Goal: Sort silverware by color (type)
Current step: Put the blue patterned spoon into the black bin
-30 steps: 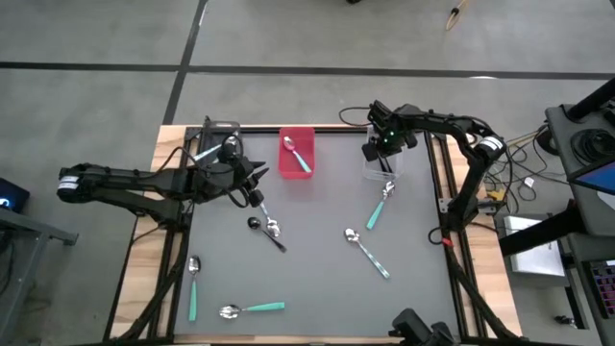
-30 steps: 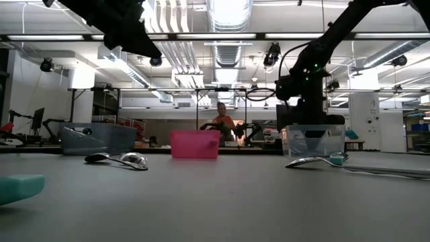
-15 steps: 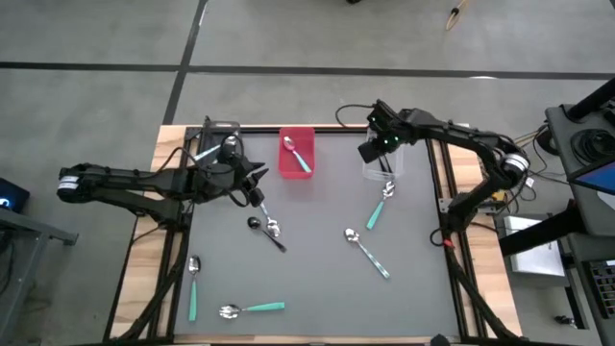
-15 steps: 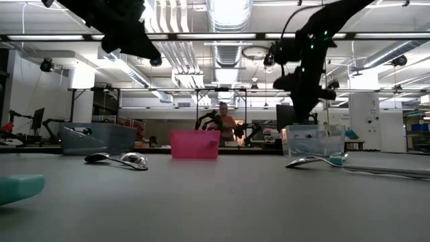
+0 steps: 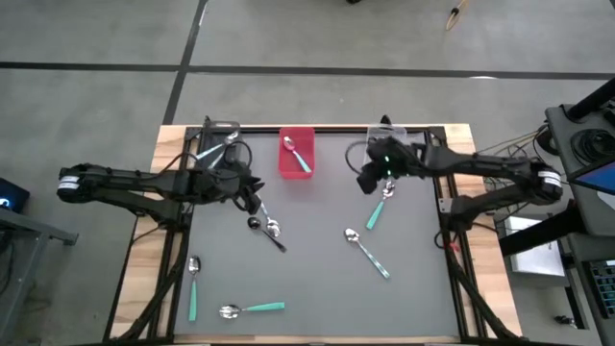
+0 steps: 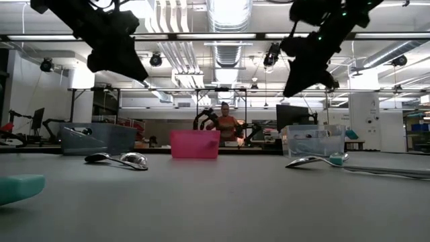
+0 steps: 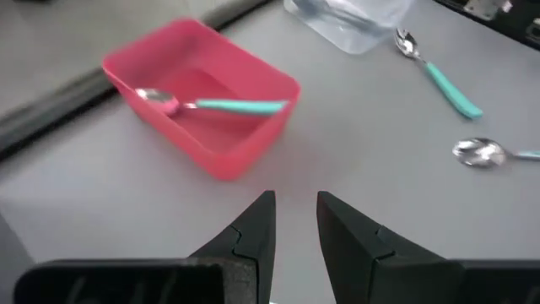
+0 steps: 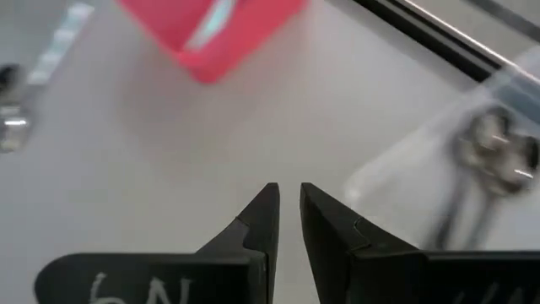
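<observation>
Along the bottom edge of the high view a teal-handled spoon point(image 5: 252, 308) lies flat on the grey desk point(image 5: 317, 279), bowl to the left. Just above it, at lower left, a second teal-handled spoon point(image 5: 193, 284) lies upright in the frame, bowl at the top. To the right of centre a third teal-handled one point(image 5: 368, 254) lies on a slant. Above that a fourth point(image 5: 377, 209) points up toward the right arm.

Left of centre, a black spoon point(image 5: 266, 234) and a silver spoon bowl point(image 5: 273, 229) lie together, touching or overlapping.

Just above them hangs the left end effector point(image 5: 254, 190), off the desk. Its fingers stand a little apart with nothing between them.

The right end effector point(image 5: 366, 183) hangs at centre right, also raised. Its fingers show a narrow gap and grasp nothing.

At the top centre sits a red bin point(image 5: 284, 169) with one teal-handled spoon inside point(image 5: 297, 155). A grey bin point(image 5: 217, 128) stands at upper left. A clear bin point(image 6: 313, 141) at upper right holds dark spoons point(image 8: 494, 160).

Beyond the desk, in the low view, a person point(image 6: 224, 122) is in the room.
</observation>
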Motion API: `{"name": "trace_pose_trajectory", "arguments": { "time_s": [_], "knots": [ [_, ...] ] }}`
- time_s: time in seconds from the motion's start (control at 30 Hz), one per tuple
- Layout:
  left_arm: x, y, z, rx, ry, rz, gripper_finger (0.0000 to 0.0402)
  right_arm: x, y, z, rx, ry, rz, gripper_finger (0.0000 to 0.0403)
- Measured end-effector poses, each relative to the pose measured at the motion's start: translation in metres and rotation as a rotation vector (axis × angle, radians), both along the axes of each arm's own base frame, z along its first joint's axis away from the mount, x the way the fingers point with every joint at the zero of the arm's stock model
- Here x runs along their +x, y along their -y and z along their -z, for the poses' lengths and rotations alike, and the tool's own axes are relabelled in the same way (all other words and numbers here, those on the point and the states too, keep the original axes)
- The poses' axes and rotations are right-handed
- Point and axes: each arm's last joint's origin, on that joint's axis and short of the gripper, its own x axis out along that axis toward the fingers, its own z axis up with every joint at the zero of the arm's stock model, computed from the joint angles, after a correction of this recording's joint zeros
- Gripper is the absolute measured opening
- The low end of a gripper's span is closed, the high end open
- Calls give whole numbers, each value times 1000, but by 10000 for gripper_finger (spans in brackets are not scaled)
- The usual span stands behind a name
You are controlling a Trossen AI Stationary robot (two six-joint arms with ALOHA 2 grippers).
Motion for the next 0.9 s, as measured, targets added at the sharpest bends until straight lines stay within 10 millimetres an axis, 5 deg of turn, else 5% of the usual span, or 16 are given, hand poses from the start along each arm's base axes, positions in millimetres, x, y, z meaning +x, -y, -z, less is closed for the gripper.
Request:
{"name": "trace_pose_trajectory", "arguments": {
  "time_s": [0.3, 0.9],
  "knots": [
    [1, 8, 1, -146, 32, 66, 71, 3, -52, 19, -116, 281, -176, 43],
    [1, 42, -2, -229, 100, 144, 71, -1, -114, 37, -285, 534, -393, 43]
  ]
}}
